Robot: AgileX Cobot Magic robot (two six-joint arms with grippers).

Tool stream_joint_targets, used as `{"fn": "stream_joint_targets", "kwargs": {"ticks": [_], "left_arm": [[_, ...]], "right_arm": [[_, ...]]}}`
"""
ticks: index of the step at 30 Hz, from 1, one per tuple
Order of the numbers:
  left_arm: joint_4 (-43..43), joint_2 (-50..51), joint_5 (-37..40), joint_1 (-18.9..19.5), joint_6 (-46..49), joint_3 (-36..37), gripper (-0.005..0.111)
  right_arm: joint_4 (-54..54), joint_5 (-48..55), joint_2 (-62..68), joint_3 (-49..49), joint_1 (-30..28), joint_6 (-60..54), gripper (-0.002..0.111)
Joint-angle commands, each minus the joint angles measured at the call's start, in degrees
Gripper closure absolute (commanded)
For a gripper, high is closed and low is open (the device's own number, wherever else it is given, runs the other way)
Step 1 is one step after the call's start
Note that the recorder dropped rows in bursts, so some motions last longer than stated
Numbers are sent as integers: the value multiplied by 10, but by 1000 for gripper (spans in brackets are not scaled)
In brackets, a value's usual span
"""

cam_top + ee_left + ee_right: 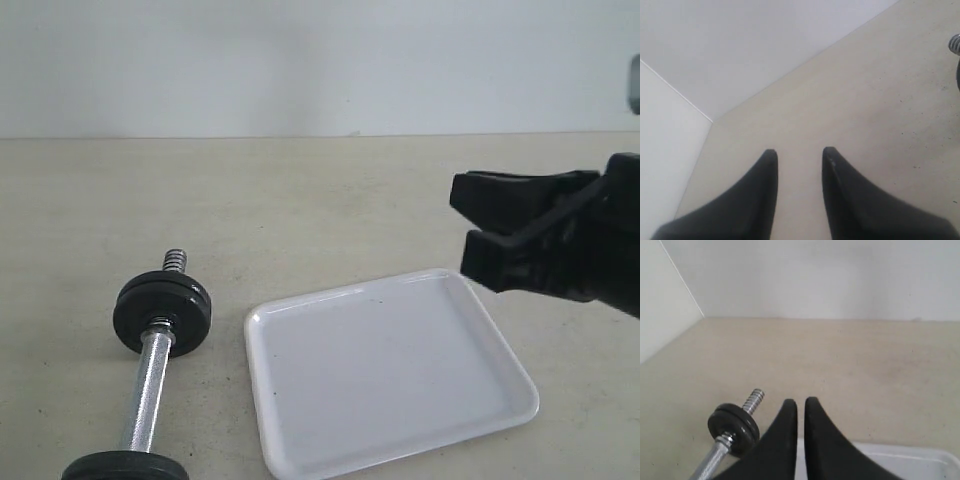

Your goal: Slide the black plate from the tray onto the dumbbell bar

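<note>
The white tray (470,300) lies at the centre right with nothing in it. Left of it the dumbbell bar (147,385) rests on the table. A black plate (162,310) sits on the bar just below the far threaded end (175,260), and another black disc (125,467) is at the near end. My right gripper (460,228) hovers over the tray's far right corner, shut with only a thin slit and holding nothing. In the right wrist view it (801,402) points past the black plate (734,426). My left gripper (799,152) is open and empty over bare table.
The beige table runs back to a white wall (320,60). The bar's threaded tip (955,44) shows at the edge of the left wrist view. The left arm is out of the exterior view.
</note>
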Motion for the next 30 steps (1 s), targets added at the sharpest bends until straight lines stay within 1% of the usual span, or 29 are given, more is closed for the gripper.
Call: {"fn": "stream_joint_targets", "kwargs": {"ticks": [1,3,9,12,13,15,18,19,20,22,24,27,30], "left_arm": [[0,-1,-8,2,1,2,79],[0,-1,-8,2,1,2,79],[0,-1,-8,2,1,2,79],[0,-1,-8,2,1,2,79],[0,-1,-8,2,1,2,79],[0,-1,-8,2,1,2,79],[0,-1,-8,2,1,2,79],[0,-1,-8,2,1,2,79],[0,-1,-8,2,1,2,79],[0,-1,-8,2,1,2,79],[0,-1,-8,2,1,2,79],[0,-1,-8,2,1,2,79],[0,-1,-8,2,1,2,79]], "right_arm": [[-4,1,-59,0,-21,-79,107],[-4,35,-82,0,-42,-90,107],[-7,245,-152,0,-137,-180,107],[-17,295,-188,0,-182,-204,107],[-18,302,-216,3,-209,-208,107],[-16,288,-263,29,-234,-206,107],[-16,233,-324,82,-245,-206,107],[-2,196,-346,110,-259,-206,107],[1,185,-353,123,-267,-206,107],[11,145,-387,169,-306,-206,107],[13,104,-410,205,-327,-187,107],[13,43,-448,233,-339,-152,107],[11,53,-485,233,-356,-149,107]]}}
